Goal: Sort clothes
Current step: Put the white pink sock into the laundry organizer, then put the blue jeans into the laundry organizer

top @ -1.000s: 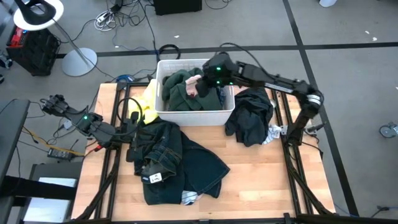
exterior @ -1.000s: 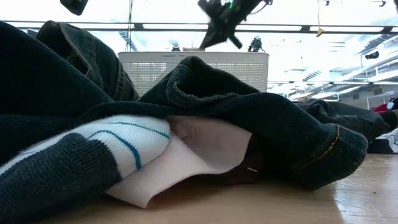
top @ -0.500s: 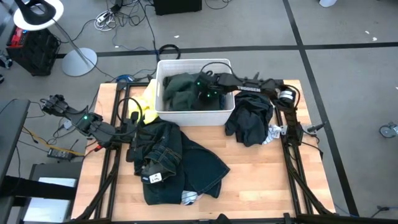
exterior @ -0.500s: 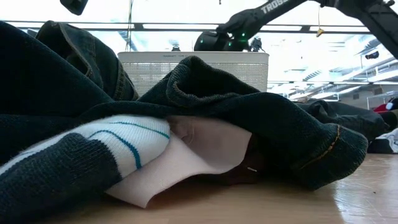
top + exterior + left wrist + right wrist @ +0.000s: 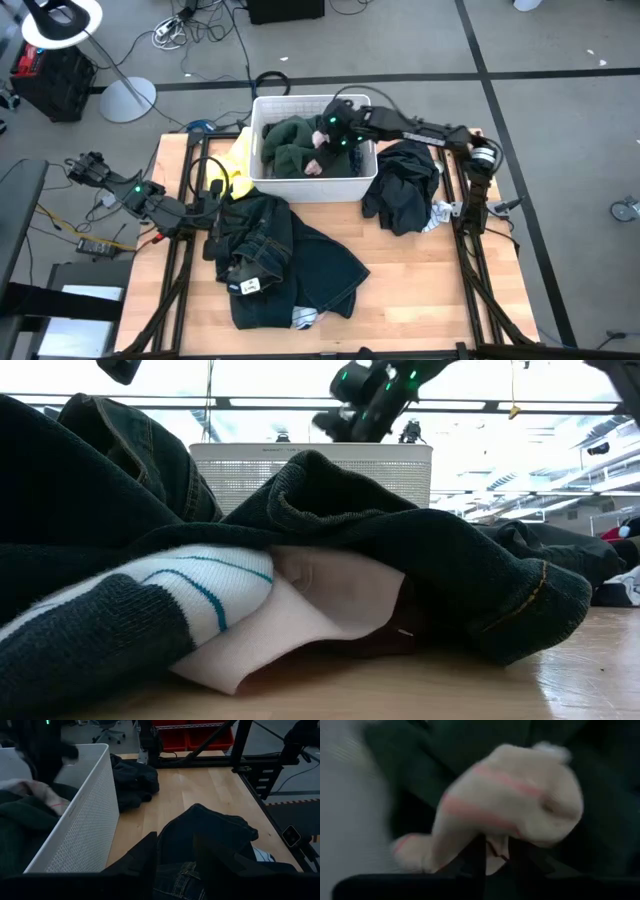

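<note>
Now we see the right gripper [image 5: 335,133] above the white bin [image 5: 262,184], just over a pale sock with pink stripes [image 5: 510,805] lying on a dark green garment [image 5: 290,145]. Its 2 fingers are a little apart, and we cannot tell if they pinch the sock. The left gripper [image 5: 175,860] waits with fingers apart over the dark jeans [image 5: 285,260] on the table [image 5: 420,290]. Another dark garment [image 5: 405,190] lies right of the bin.
</note>
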You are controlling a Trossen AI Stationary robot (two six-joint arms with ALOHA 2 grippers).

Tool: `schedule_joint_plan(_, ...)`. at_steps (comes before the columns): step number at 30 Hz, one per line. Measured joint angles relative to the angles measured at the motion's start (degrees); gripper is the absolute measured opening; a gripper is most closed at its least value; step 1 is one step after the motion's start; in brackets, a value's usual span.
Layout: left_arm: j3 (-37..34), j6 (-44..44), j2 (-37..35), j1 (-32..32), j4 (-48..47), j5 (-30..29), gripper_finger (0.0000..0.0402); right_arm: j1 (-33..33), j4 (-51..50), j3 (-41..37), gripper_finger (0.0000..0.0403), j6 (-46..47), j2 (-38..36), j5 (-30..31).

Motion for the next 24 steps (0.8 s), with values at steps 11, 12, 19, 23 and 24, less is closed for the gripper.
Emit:
schedule_joint_plan(11, 0.0, 0.0, 0.0, 0.0, 0.0, 0.0, 0.0133, 0.1, -1.6, 0.0, 0.0151, 1.1, -14.2, 0.4)
schedule_joint_plan(12, 0.0, 0.0, 0.0, 0.0, 0.1, 0.0, 0.0133, 0.4, -2.1, 0.0, 0.0151, 2.0, -15.1, 0.4)
schedule_joint_plan(19, 0.0, 0.0, 0.0, 0.0, 0.1, 0.0, 0.0133, 6.9, -4.6, 0.0, 0.0148, 3.6, -19.5, 0.6)
schedule_joint_plan(23, 0.0, 0.0, 0.0, 0.0, 0.1, 0.0, 0.0133, 11.8, -4.6, 0.0, 0.0148, 3.6, -20.3, 0.5)
schedule_joint_plan(24, 0.0, 0.0, 0.0, 0.0, 0.1, 0.0, 0.0133, 13.0, -4.6, 0.0, 0.0148, 3.6, -20.3, 0.5)
